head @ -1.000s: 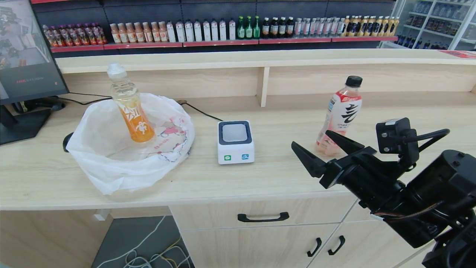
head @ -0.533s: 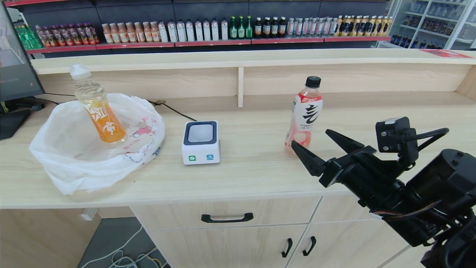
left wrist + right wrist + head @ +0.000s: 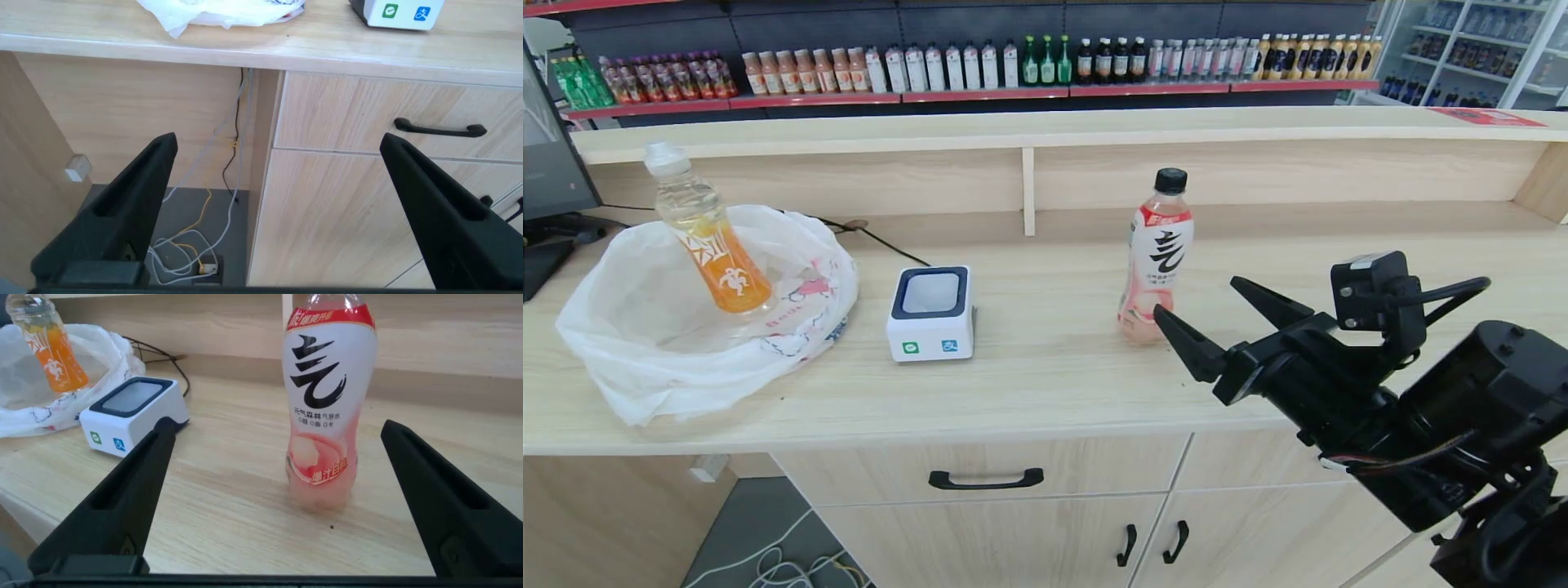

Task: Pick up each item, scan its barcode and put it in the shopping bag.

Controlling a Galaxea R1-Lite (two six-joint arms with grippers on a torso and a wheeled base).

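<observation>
A pink drink bottle (image 3: 1153,257) with a black cap stands upright on the wooden counter (image 3: 1045,367), right of the white barcode scanner (image 3: 929,313). My right gripper (image 3: 1225,320) hangs open just in front of and to the right of that bottle, nothing between its fingers; the bottle (image 3: 328,408) stands a short way beyond the fingertips in the right wrist view. An orange drink bottle (image 3: 707,233) leans inside the white shopping bag (image 3: 686,318) at the left. My left gripper (image 3: 278,204) is open in front of the counter edge, facing the cabinet front.
A monitor (image 3: 547,155) stands at the far left of the counter, with cables (image 3: 882,245) running behind the bag to the scanner. A raised wooden ledge (image 3: 1045,135) backs the counter. Drawers with black handles (image 3: 986,479) sit below. Shelves of bottles (image 3: 1013,61) line the rear wall.
The head camera has swung to the right, so bag, scanner and pink bottle all sit further left in the picture. The right gripper stays open and now lines up closer to the pink bottle.
</observation>
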